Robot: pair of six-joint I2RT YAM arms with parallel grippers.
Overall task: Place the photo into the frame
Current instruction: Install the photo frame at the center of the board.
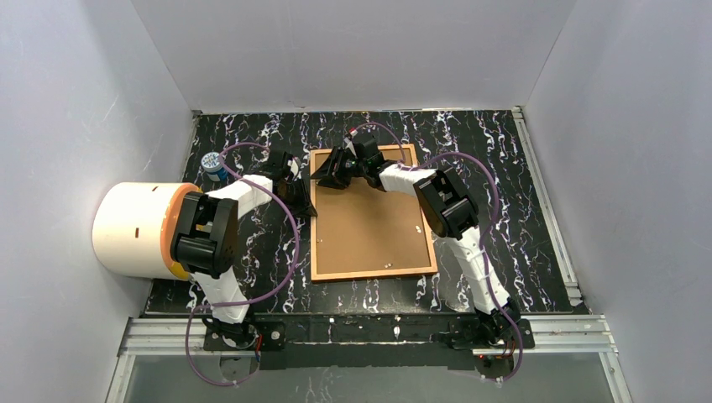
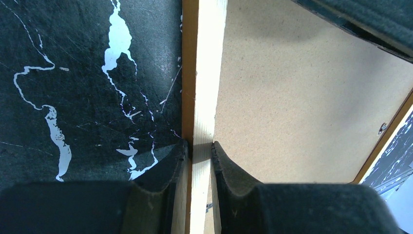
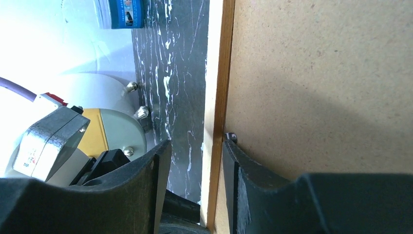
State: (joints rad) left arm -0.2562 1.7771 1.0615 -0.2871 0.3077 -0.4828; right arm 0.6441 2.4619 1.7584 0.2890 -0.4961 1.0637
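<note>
Top external: frame (image 1: 374,273) flat and back-up in middle of tabletop (image 1: 512,218), long sides running near-to-far, brown backing board (image 1: 369,227) filling it. Both arms bent in over frame's left rail, on the side toward far-left corner of tabletop. Down on that rail, left claw (image 1: 304,200); just beyond it and nearer frame's far-left corner, right claw (image 1: 327,178), reaching in from over the board.

Left wrist: narrow set, pale rail pinched between the two fingers. Outer finger (image 2: 165,161) against orange outside edge on tabletop side, inner finger (image 2: 224,165) on board side, both touching wood. Clamped on frame rail. Dark bulk of other arm across top-right corner of view, over board.

Right wrist: straddling same rail but looser. Board-side finger (image 3: 234,161) up against rail beside small metal tab (image 3: 232,137); outer finger (image 3: 156,165) clear of wood, strip of marbled tabletop visible in the gap. Partly spread, gripping nothing.

Elsewhere: big white cylinder (image 1: 134,227) with orange band, lying sideways at left edge of tabletop; small blue-and-white container (image 1: 213,164) near far-left corner.
</note>
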